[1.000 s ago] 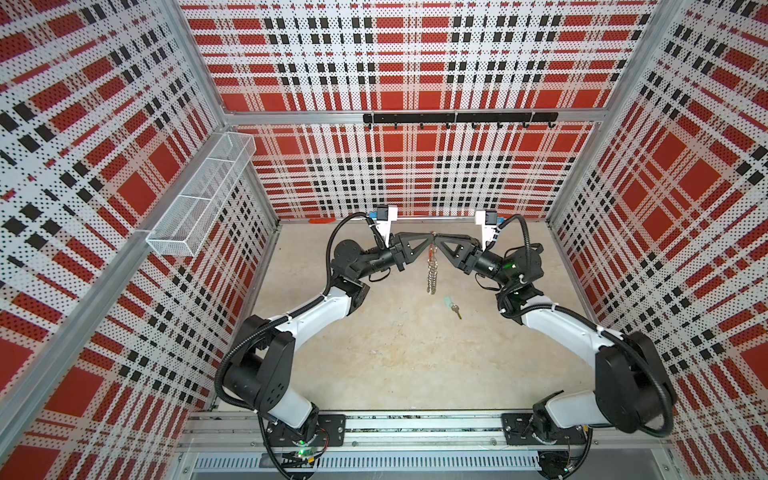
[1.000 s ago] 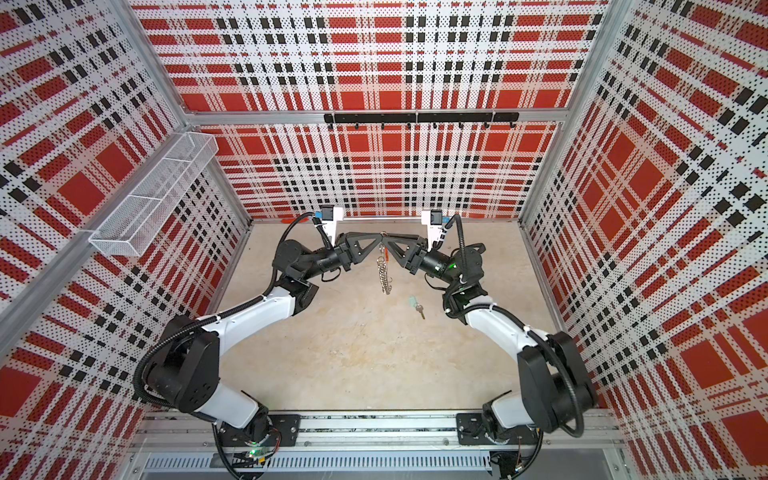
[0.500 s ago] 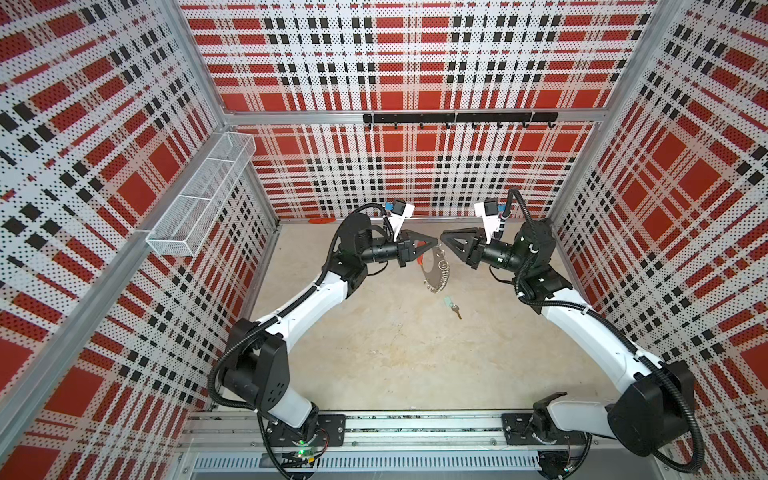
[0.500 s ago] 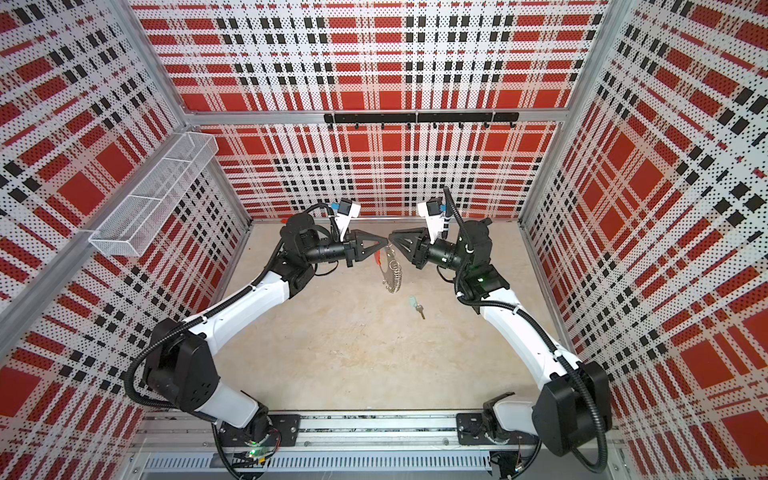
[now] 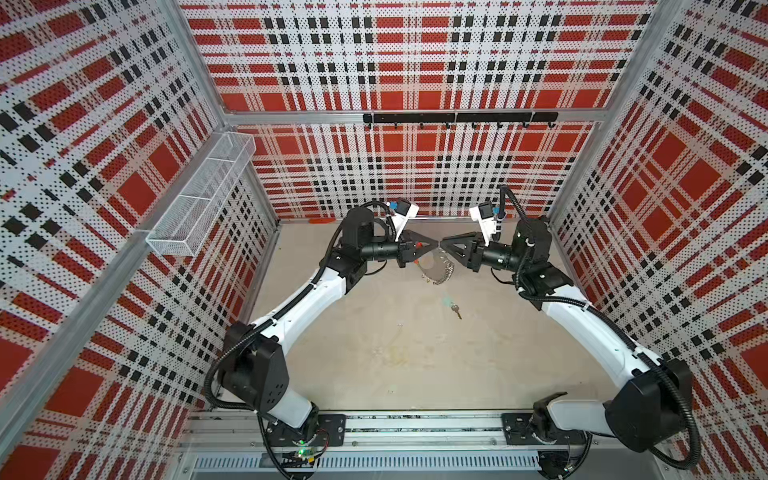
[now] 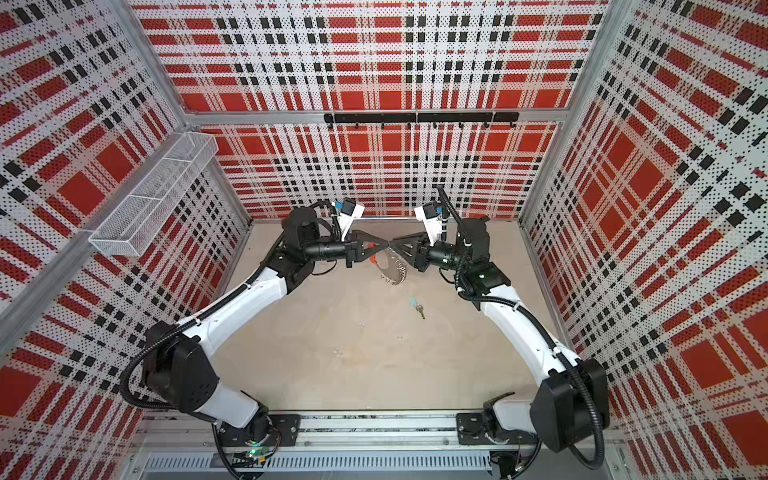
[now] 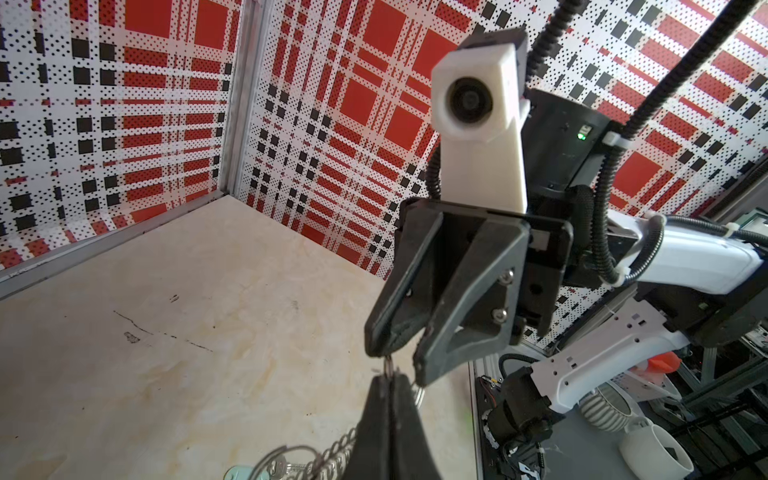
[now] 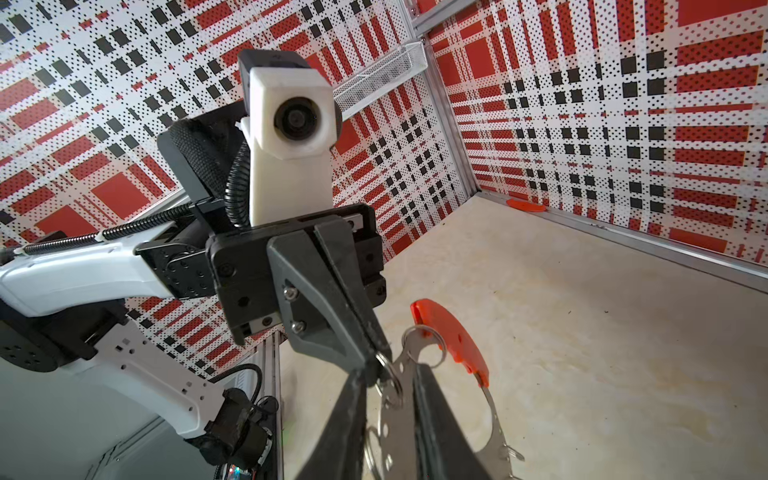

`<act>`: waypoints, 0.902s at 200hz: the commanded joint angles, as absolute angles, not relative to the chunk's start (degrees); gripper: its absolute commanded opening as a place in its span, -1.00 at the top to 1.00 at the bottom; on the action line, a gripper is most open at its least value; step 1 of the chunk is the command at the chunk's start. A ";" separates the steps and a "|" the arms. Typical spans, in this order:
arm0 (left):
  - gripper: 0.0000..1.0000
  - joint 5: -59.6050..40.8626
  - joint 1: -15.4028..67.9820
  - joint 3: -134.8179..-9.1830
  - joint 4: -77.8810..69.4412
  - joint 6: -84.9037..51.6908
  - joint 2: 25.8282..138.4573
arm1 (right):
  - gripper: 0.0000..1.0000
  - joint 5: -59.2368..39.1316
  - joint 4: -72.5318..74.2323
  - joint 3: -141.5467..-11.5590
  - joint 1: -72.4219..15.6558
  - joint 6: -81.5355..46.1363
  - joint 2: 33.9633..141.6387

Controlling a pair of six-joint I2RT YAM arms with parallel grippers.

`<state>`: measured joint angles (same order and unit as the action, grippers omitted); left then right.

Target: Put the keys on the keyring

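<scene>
Aloft over the pale mottled tabletop (image 5: 390,365), item one, the landmark: a large grey metal keyring (image 5: 437,272), a hoop fringed with small wire loops and carrying a red curved plastic segment (image 8: 453,336), is hanging tilted between two black grippers.

Item two: the left gripper (image 8: 383,353) is reaching to the keyring's top from the left. Its jaws are pressing together, pinching a small steel split ring (image 8: 388,368) on the hoop.

Item three: the right gripper (image 7: 397,365) is meeting the keyring's top from the opposite side. Its jaws are standing narrowly apart, straddling the flat band. Whether they are actually clamping it, I cannot tell.

Item four: the small brass-and-silver, teal-tagged keys (image 5: 453,306), not yet threaded, are lying flat on the tabletop below the keyring, on its near, slightly rightward side, well apart from both sets of jaws. Their long axis is running diagonally, tag end toward the keyring, blade pointing away. Judgement: the right arm is sitting nearer, so the downward reach looks likeliest for it.
</scene>
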<state>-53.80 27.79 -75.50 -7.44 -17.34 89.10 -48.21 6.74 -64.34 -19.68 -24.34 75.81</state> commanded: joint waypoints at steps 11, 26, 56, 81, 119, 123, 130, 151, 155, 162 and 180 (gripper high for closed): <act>1.00 -55.64 28.22 -76.95 -8.75 -16.50 87.18 | 0.53 -50.36 6.48 -65.01 -19.41 -24.17 75.99; 1.00 -55.96 28.32 -76.99 -9.01 -16.57 87.25 | 0.53 -50.42 6.33 -65.21 -19.36 -24.33 76.11; 1.00 -56.37 28.02 -77.43 -8.19 -16.35 87.78 | 0.38 -48.46 8.43 -64.18 -18.69 -25.26 74.66; 1.00 -56.39 27.82 -77.34 -7.75 -16.00 87.71 | 0.23 -48.83 11.55 -63.07 -16.88 -27.74 73.16; 1.00 -56.52 28.13 -77.85 -8.33 -16.51 87.74 | 0.24 -50.96 10.48 -63.04 -15.54 -27.87 73.53; 1.00 -56.60 28.13 -78.03 -8.30 -16.51 87.93 | 0.25 -51.60 10.91 -62.82 -15.51 -28.09 73.71; 1.00 -56.69 28.22 -78.30 -8.16 -16.43 88.10 | 0.27 -52.89 12.34 -62.30 -15.48 -28.93 74.08; 1.00 -56.26 28.56 -78.54 -8.13 -16.41 88.36 | 0.31 -55.94 15.51 -61.30 -15.73 -31.23 74.73; 1.00 -56.26 28.65 -78.65 -8.23 -16.43 88.41 | 0.31 -56.13 15.56 -61.22 -15.86 -31.29 74.71; 1.00 -56.20 28.80 -78.81 -8.50 -16.75 88.63 | 0.31 -56.42 15.56 -61.03 -16.04 -31.18 74.63; 1.00 -56.38 29.16 -79.93 -8.14 -16.81 89.44 | 0.34 -56.58 15.56 -60.97 -16.37 -30.85 74.51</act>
<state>-55.29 28.42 -76.77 -7.09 -17.08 89.10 -53.76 12.60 -61.19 -15.81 -30.48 74.67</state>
